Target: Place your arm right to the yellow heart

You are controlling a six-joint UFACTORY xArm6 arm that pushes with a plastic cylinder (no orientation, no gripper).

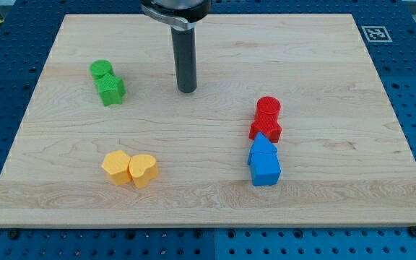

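Small yellow plastic heart block [144,170] low on view's left of wooden board [323,195], touching yellow hexagon block [116,167] on its left. Dark rod tip [187,91] low over the board, touching nothing; no jaws, nothing held. Likely light, rigid, slides easily; no contact needed, just stop beside right flank.

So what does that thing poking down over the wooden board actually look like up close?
It is a plain, straight, dark grey cylindrical rod, smooth and matte, with no claws or fingers. It hangs from a wider black and silver round collar at the view's top edge. My tip is simply the rod's flat lower end. No cables, labels or markings show on it.
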